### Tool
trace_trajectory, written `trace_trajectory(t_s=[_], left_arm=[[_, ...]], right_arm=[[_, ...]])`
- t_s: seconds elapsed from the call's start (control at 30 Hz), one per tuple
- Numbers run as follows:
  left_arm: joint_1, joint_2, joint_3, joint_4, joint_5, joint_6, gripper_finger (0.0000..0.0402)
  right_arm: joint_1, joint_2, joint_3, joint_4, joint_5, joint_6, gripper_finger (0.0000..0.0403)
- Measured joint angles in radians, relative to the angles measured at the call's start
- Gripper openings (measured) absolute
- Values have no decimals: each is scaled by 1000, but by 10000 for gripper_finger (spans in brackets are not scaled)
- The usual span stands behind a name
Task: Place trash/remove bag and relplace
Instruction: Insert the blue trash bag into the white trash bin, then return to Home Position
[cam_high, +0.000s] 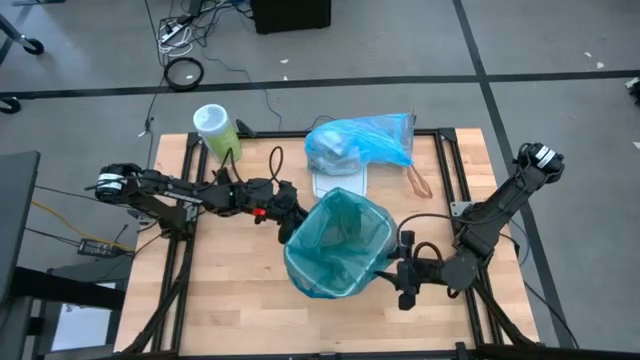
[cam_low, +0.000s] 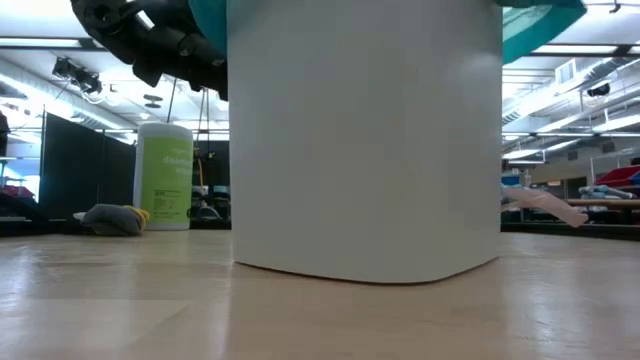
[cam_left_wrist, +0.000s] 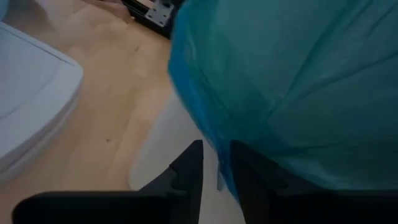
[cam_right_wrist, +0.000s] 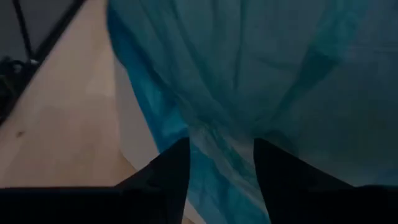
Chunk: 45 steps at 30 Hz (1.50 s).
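A white bin (cam_low: 365, 140) stands mid-table, lined with a teal-green plastic bag (cam_high: 340, 240) whose top is folded over the rim. The light blue bag (cam_high: 360, 143), stuffed and bunched, lies behind it near the table's far edge. No loose trash shows. My left gripper (cam_high: 287, 222) is at the bin's left rim, open, its fingers on either side of the teal film's hanging edge (cam_left_wrist: 217, 171). My right gripper (cam_high: 385, 272) is at the bin's near right rim, open, with teal film (cam_right_wrist: 217, 155) in its gap. My left gripper's fingers come level from the table's left; whether either finger touches the teal film between them, I cannot tell. My right gripper's fingers come level from the table's right, with the film lying in the gap; whether they touch it, I cannot tell.
A flat white lid (cam_high: 340, 183) lies between the bin and the blue bag. A green wipes canister (cam_high: 215, 130) stands at the far left, and a grey-yellow cloth (cam_low: 112, 220) lies beside it. A brown strip (cam_high: 418, 182) lies at the far right. Bare wood shows near the front edge.
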Motion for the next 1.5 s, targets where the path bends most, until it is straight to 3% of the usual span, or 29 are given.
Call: trace_trajectory(t_s=[0.47,0.8,1.03,1.17,1.37,1.5], left_arm=[[125,-1,0,24,187,-6,95],[215,-1,0,26,325,23,95],[339,-3,0,96,535,-61,95],[395,-10,0,262,609,-171,95],[461,-10,21,641,637,-440,95],[503,-10,94,810,638,-605,93]], right_arm=[[83,-57,0,119,-54,-152,189],[188,-68,0,128,145,-177,161],[288,-111,0,134,416,-239,160],[310,-176,0,178,539,-365,160],[263,-319,0,396,546,-777,160],[228,-412,0,518,551,-1073,160]])
